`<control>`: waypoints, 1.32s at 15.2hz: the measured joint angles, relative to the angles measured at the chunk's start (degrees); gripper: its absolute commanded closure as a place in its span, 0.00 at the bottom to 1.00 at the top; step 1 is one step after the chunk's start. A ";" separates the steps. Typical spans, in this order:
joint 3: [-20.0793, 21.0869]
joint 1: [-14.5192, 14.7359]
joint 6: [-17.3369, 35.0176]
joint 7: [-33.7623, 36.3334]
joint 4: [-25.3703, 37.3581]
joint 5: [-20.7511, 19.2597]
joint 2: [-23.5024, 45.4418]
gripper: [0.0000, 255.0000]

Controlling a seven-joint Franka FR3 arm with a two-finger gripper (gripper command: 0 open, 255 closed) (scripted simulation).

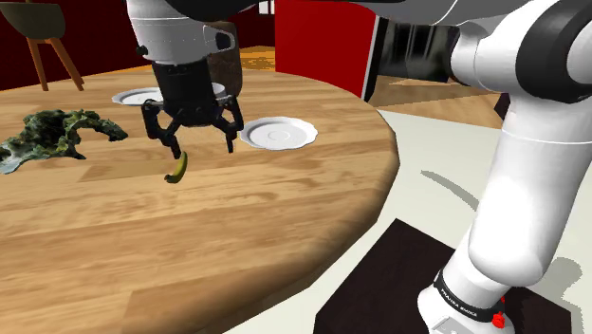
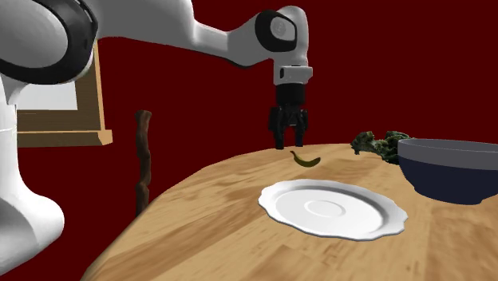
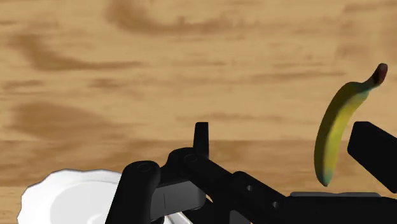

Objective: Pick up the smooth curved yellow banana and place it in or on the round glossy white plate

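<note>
The black gripper [image 1: 202,145] hangs low over the wooden table [image 1: 285,237]. Its two fingers are spread wide apart and they hold nothing. The yellow banana [image 3: 337,130] lies on the table under the gripper, between the fingers and very close to one of them. I cannot tell if they touch. The white plate [image 1: 277,133] sits a little way off to one side. A dark bowl [image 2: 451,172] is near it. A green leafy clump [image 1: 57,133] lies farther off on the other side.
</note>
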 measured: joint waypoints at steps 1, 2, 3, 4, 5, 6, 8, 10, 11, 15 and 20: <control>-0.08 1.98 -1.34 2.59 3.80 -2.32 3.54 0.00; -0.32 4.25 -2.51 5.11 7.34 -4.39 6.82 0.00; -0.89 7.22 -4.45 7.40 12.47 -6.83 10.84 0.00; -1.80 10.70 -7.00 9.29 18.78 -9.39 15.19 0.00; -2.29 11.80 -7.59 10.10 20.64 -10.22 16.74 0.00; -2.45 12.02 -7.32 10.61 20.67 -10.40 17.15 0.00; -2.42 11.30 -5.67 11.04 18.54 -10.09 16.76 0.00; -2.39 10.65 -4.01 11.23 16.54 -9.88 16.48 0.00; -2.32 10.23 -3.08 11.33 15.28 -9.69 16.18 0.00; -2.23 9.44 -1.55 11.35 13.22 -9.35 15.64 0.00; -2.22 9.39 -1.45 11.36 13.09 -9.33 15.59 1.00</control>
